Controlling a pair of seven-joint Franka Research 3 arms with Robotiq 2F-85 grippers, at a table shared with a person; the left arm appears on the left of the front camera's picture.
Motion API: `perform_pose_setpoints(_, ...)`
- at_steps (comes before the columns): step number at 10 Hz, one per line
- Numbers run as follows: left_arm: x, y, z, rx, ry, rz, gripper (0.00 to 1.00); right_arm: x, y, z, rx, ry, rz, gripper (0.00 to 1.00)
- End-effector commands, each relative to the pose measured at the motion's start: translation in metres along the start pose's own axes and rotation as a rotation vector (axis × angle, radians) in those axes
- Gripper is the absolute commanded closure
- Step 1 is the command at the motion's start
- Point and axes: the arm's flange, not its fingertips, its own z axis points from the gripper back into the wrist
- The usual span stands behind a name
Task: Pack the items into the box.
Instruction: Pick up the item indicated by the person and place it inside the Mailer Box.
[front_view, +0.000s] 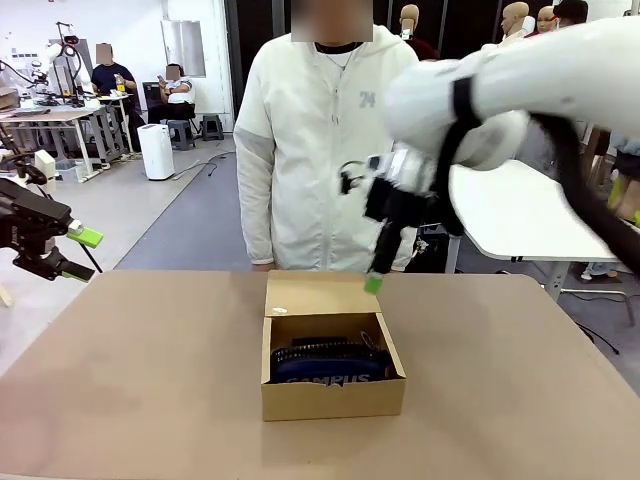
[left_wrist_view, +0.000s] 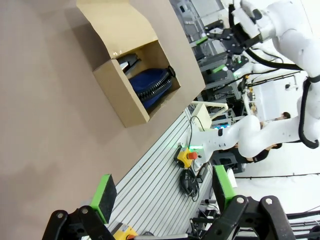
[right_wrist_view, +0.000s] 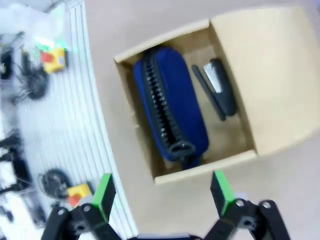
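Box (front_view: 333, 397) holds pouch (front_view: 330, 377), stapler (right_wrist_view: 220, 92); right hand (right_wrist_view: 162, 192) fingers apart above; left hand (front_view: 80, 256) apart, aside; person (front_view: 320, 150) behind.

Front cam sits on the robot's side of the table (front_view: 120, 380) and looks across it at the person (front_view: 320, 150) opposite, with the box (front_view: 330, 398) mid-frame and fairly near. Left wrist cam is rolled sideways, looking past the left gripper (left_wrist_view: 162, 175) at the box from well off. Right wrist cam looks almost straight down past the right gripper (right_wrist_view: 161, 175) into it, close up. All three views share the box.
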Motion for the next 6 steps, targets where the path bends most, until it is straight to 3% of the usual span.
perform_pose_setpoints(1, -0.001, 0.0, 0.003, -0.004, 0.009, -0.014, 0.0, -0.072, 0.015, 0.011, 0.025, -0.104, -0.166, 0.0)
perform_pose_setpoints(2, -0.001, 0.0, 0.003, -0.004, 0.009, -0.014, 0.0, -0.102, 0.019, 0.018, 0.055, -0.215, -0.484, 0.0)
perform_pose_setpoints(3, -0.001, 0.0, 0.003, -0.004, 0.009, -0.014, 0.0, -0.142, 0.029, 0.032, 0.184, -0.364, -0.601, 0.0)
perform_pose_setpoints(5, -0.001, 0.0, 0.003, -0.004, 0.009, -0.014, 0.0, -0.209, 0.05, 0.046, 0.25, -0.666, -0.688, 0.0)
perform_pose_setpoints(6, -0.001, 0.0, 0.003, -0.004, 0.009, -0.014, 0.0, -0.239, 0.058, 0.05, 0.342, -0.802, -0.649, 0.0)
